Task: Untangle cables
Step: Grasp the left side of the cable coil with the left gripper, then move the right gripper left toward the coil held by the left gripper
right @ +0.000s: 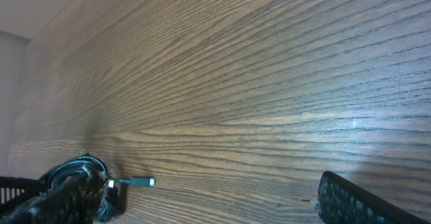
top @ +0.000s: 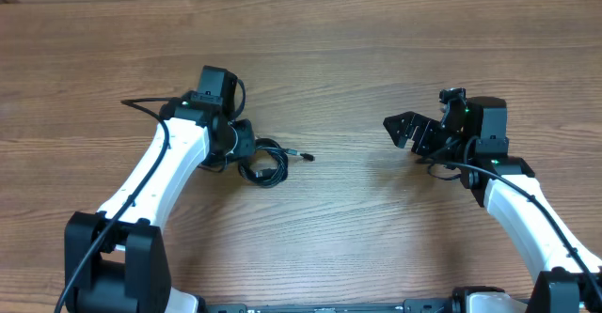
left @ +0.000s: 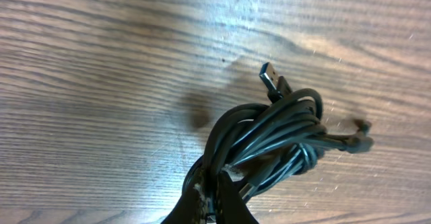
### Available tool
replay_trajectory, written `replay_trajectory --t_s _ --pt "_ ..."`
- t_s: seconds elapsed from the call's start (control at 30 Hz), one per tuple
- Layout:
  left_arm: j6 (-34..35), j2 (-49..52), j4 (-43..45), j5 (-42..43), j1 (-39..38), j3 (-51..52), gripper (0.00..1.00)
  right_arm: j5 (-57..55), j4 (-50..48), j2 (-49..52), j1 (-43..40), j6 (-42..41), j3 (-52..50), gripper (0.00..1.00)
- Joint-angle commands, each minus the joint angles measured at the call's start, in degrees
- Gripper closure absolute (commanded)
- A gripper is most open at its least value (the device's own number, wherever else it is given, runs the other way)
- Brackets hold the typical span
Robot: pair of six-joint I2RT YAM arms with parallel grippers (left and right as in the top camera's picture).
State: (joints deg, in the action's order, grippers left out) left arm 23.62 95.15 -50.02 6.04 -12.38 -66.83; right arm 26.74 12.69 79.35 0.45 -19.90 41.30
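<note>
Coiled black cables [left: 269,131], grained wooden table [left: 101,49]

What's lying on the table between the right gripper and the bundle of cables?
Mostly bare table, as the overhead view shows. The right gripper hangs open, and one plug sticks out of the cable bundle toward it.

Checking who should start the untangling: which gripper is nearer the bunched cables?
Left. The left gripper is clamped on the cables at the bundle's edge; the right gripper is open, well apart on their right side.
</note>
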Motion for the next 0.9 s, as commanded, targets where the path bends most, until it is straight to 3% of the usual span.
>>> replay_trajectory --t_s 0.0,0.27,0.37,0.5,0.57,0.63,0.7,0.77,0.83,0.87 --pt "-4.1 0.0 1.2 2.7 -0.5 -0.2 0.96 -0.2 -0.3 0.3 -0.2 0.0 1.3 0.00" --pt "-8.7 0.0 6.2 10.6 -0.8 1.1 0.96 -0.1 -0.8 0.3 -0.2 0.0 1.3 0.00" --pt "-9.1 0.1 7.7 10.5 -0.8 2.1 0.96 7.0 -2.1 0.3 -0.1 -0.2 1.3 0.00" --pt "-7.9 0.1 10.3 13.0 -0.7 4.0 0.96 13.0 -1.4 0.6 0.1 -11.3 1.3 0.00" --pt "-8.0 0.1 11.6 16.3 -0.7 4.9 0.96 14.8 -1.4 1.0 1.3 -11.8 1.2 0.00" --pt "-8.0 0.1 11.7 18.1 -0.5 5.0 0.96 15.6 -0.4 1.2 3.6 -11.8 1.2 0.12" --pt "-8.0 0.1 11.7 18.0 -0.4 5.0 0.96 15.6 0.8 1.2 6.7 -11.8 1.2 0.30" --pt "-8.0 0.1 11.3 18.0 -0.3 5.0 0.96 15.3 0.9 1.2 10.2 -11.9 1.2 0.55" --pt "-8.2 0.1 10.6 18.0 -0.4 5.0 0.96 14.5 0.5 1.2 14.1 -12.4 1.2 0.72" --pt "-8.2 0.1 9.7 17.9 -0.4 5.0 0.96 13.4 0.7 1.2 15.9 -13.5 1.2 0.91"
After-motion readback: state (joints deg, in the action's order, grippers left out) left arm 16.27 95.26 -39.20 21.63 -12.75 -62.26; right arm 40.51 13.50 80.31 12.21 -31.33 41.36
